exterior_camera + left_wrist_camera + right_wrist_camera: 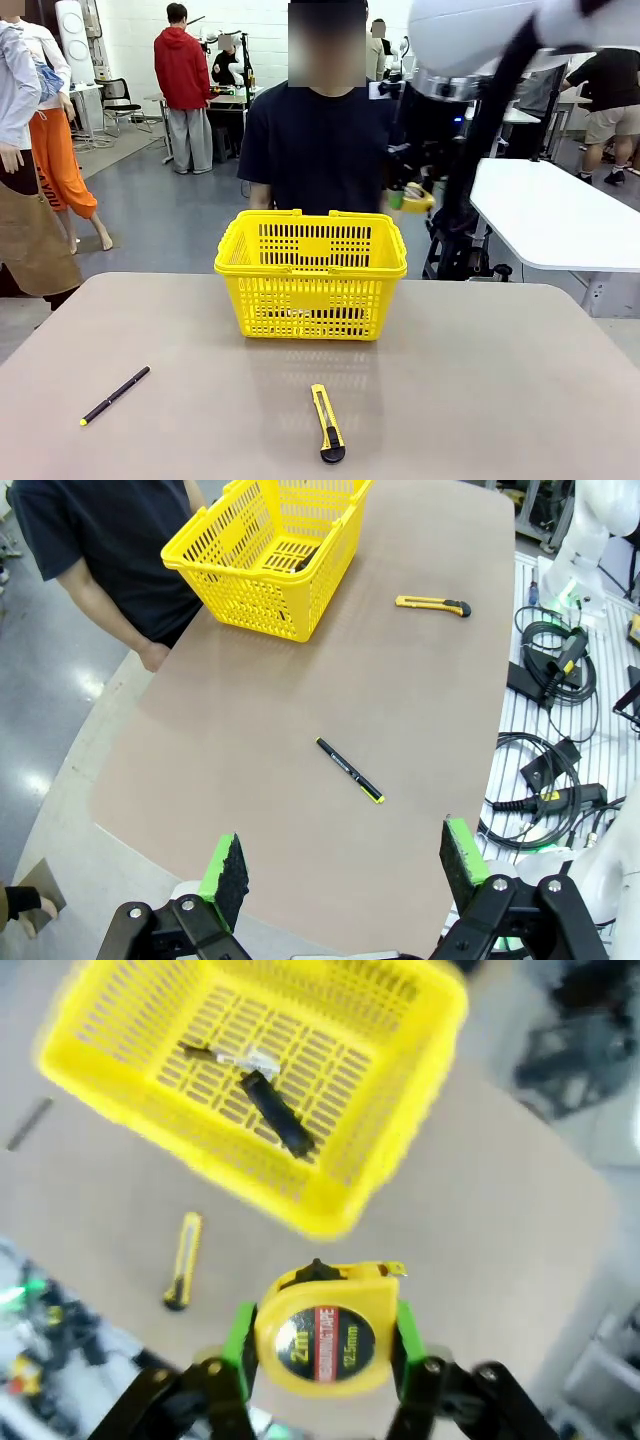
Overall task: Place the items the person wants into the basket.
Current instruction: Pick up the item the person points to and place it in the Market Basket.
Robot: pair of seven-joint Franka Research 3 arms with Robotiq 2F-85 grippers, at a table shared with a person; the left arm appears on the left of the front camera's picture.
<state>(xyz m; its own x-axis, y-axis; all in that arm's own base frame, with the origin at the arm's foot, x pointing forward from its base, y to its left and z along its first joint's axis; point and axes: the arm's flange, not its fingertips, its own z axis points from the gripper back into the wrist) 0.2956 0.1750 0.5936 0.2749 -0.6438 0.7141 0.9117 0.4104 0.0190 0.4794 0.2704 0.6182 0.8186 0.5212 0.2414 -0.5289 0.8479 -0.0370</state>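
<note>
Front, left wrist and right wrist views of a shared table (480,400). The right gripper (320,1335) is clamping the round yellow tape measure (322,1332) between its green pads (240,1345), holding it in the air above the table, with the yellow basket (400,1175) lying below and ahead of it. In the front view the tape measure (417,199) is hanging high beside the basket's (310,305) far right corner, just in front of the person (315,140) who is standing at the far edge. Inside the basket, the black stapler (278,1112) is lying on the slotted floor, with the short marker (225,1055) just beside it. The left gripper (345,865) is hovering over the near end of the table with its jaws wide apart and nothing between them. The thin black pen (114,395) and the utility knife (326,423) are lying on the tabletop, well apart from each other and outside the basket.
</note>
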